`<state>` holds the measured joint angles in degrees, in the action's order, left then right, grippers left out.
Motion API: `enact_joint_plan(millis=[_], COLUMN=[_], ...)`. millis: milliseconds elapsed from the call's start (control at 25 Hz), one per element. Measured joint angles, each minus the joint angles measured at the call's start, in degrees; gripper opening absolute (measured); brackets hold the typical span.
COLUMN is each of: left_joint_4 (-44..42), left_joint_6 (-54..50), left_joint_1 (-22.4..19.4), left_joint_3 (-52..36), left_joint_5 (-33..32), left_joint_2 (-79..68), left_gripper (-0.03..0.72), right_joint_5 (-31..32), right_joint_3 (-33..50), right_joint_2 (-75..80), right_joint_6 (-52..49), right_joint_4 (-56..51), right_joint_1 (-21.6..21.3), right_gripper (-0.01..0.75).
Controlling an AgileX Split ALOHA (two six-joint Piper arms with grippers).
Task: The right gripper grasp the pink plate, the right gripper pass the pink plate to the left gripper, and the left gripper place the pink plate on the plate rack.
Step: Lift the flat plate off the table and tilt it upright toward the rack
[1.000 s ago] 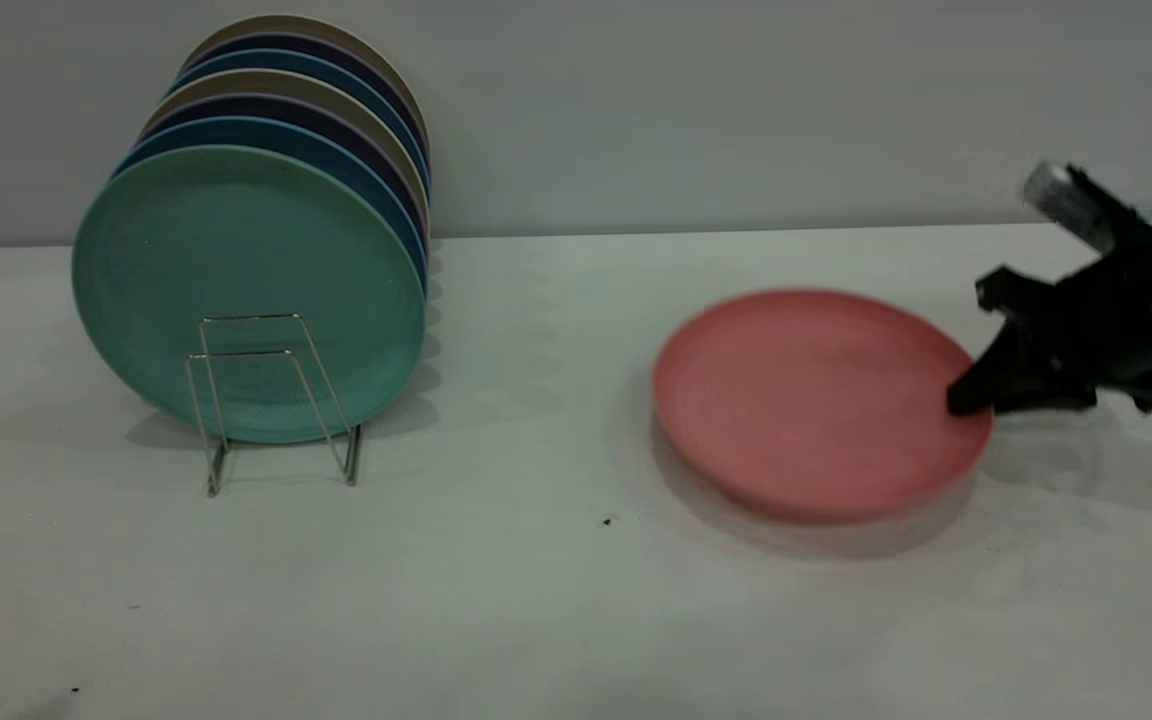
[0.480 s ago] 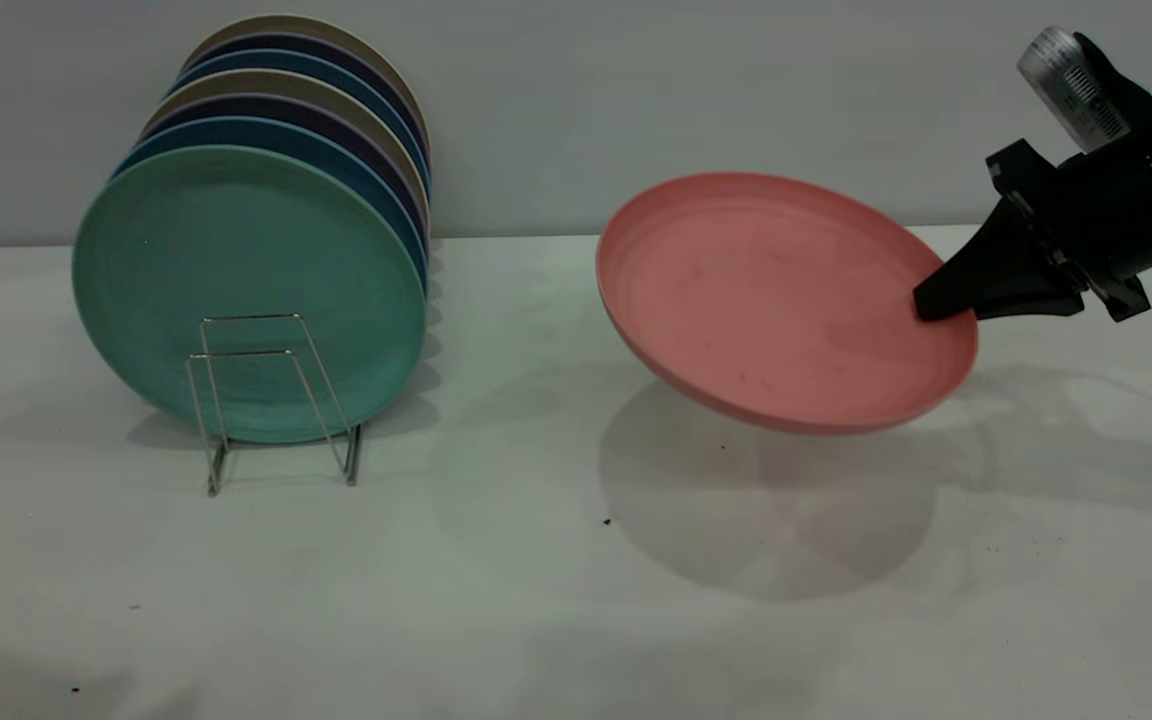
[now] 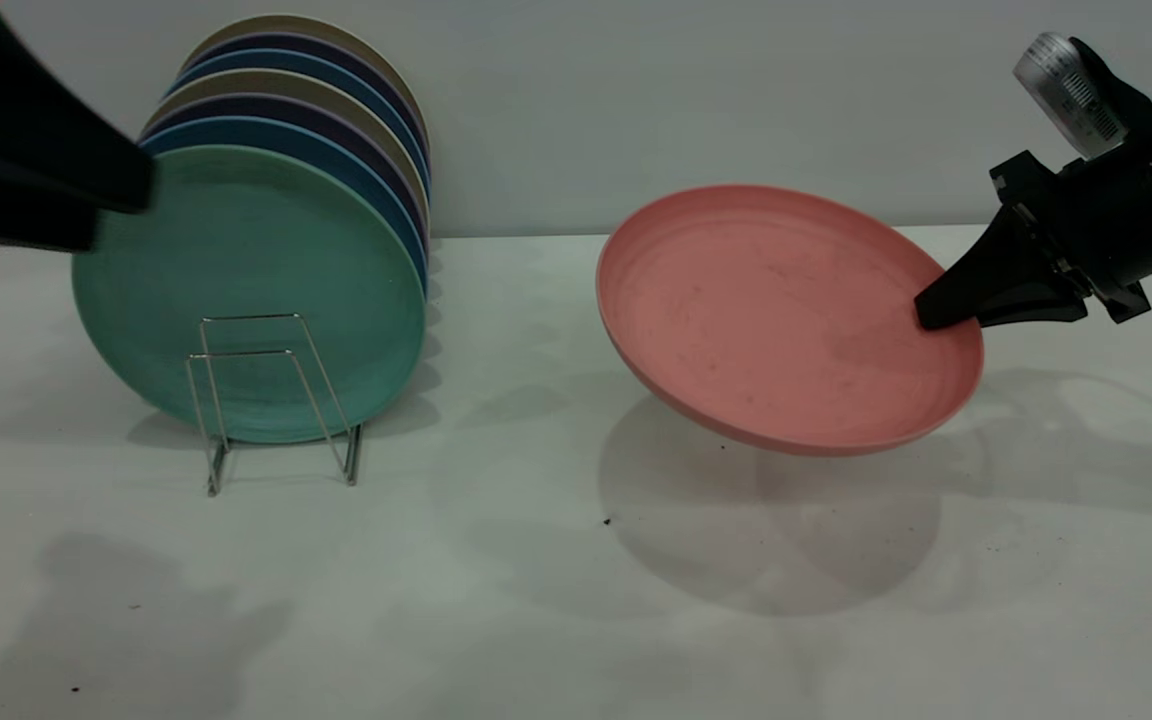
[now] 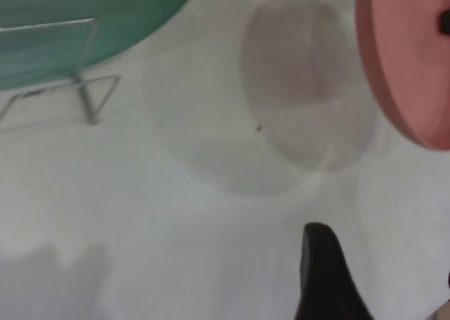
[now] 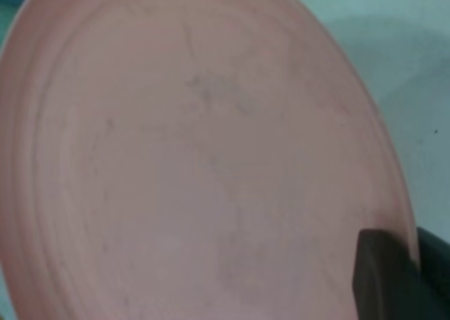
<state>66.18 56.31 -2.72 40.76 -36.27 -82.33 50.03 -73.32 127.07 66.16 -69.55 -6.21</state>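
Counted on the table (image 3: 536, 620): one pink plate (image 3: 776, 320), one plate rack (image 3: 276, 400), seven other plates upright in that rack, two grippers. Hangs clear of the tabletop, that pink plate, tilted with its hollow face toward the exterior camera and its own round shadow spread below. Clamped at its right rim by the right gripper (image 3: 936, 310), reaching in from the right edge, one black finger (image 5: 383, 278) laid over the inside of the rim in the right wrist view, silver camera box (image 3: 1071, 85) up behind the claw. Well apart from the rack, at the far side of the table from it. In the rack, front to back: one green plate (image 3: 246, 290), then blue, dark purple, beige, blue, dark and beige ones packed close behind. In front of the green plate, two low wire loops, bare, much shorter than the plates. At the upper left of the exterior view, the left gripper (image 3: 86, 200), a blurred black mass overlapping the edge of the green plate and close to the camera; open or closed cannot be told. Between rack and pink plate, bare table with one small dark speck (image 3: 607, 521). Behind everything, a plain grey wall (image 3: 686, 100).
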Motion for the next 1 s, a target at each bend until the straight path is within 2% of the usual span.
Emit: enact_joint_plan(millis=[160,280,560,800,1000], left_joint_4=[12.49,18.51,24.91,29.92,32.16], left_joint_6=[12.74,18.47,25.86,32.06,32.95], left_joint_1=[0.00,0.00,0.00,0.00,0.00], left_joint_3=[0.18,0.21,0.28,0.46,0.78], left_joint_5=[-2.60,-5.25,-8.14,-12.59,-14.14], left_joint_2=[-7.46,-12.49,-21.97,-26.20,-26.59], left_gripper=[0.445,0.445,0.445,0.445,0.445], right_joint_5=[0.38,0.89,0.52,0.43,0.43], right_joint_3=[0.00,0.00,0.00,0.00,0.00], right_joint_2=[0.00,-0.32,-0.68,-0.68,-0.68], right_joint_6=[0.72,1.41,2.78,2.78,2.78], right_joint_4=[-0.10,-0.36,-1.07,-1.71,-1.92], right_joint_1=[0.00,0.54,4.96,6.64,10.89], right_gripper=[0.011,0.011,0.011,0.011,0.011])
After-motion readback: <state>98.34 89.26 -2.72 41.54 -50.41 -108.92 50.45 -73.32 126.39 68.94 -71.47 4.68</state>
